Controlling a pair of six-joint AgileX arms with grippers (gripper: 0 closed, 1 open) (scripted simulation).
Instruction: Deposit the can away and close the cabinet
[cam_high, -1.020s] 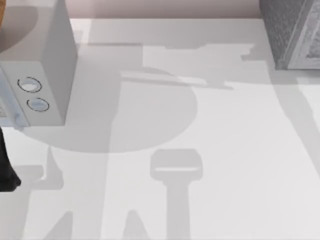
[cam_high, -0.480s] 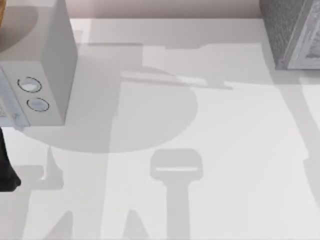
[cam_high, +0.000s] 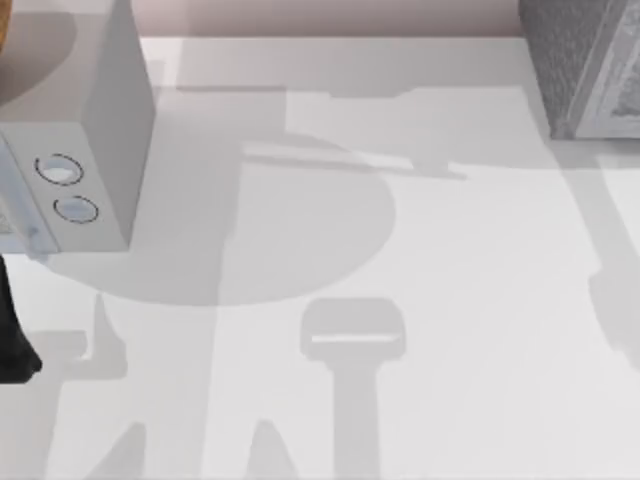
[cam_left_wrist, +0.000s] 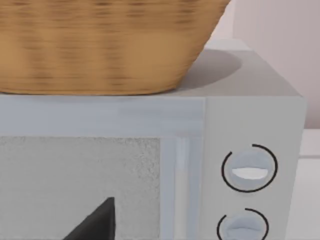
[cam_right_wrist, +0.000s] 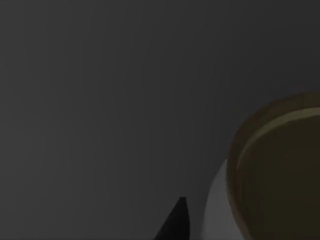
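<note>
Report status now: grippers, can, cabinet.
Right wrist view dark, can close by. Left arm parked at microwave. Cabinet at table's far right; door state unclear.

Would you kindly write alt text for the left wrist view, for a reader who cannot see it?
A grey microwave seen from the front at close range, with two round knobs one above the other beside its door. A woven basket sits on top of it, and a dark fingertip of the left hand juts in before the door.

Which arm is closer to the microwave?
Left. The left arm is right at the microwave's front, at the table's left edge. The right wrist view is dark; a shadow at the table's right edge suggests the right arm is far across.
</note>
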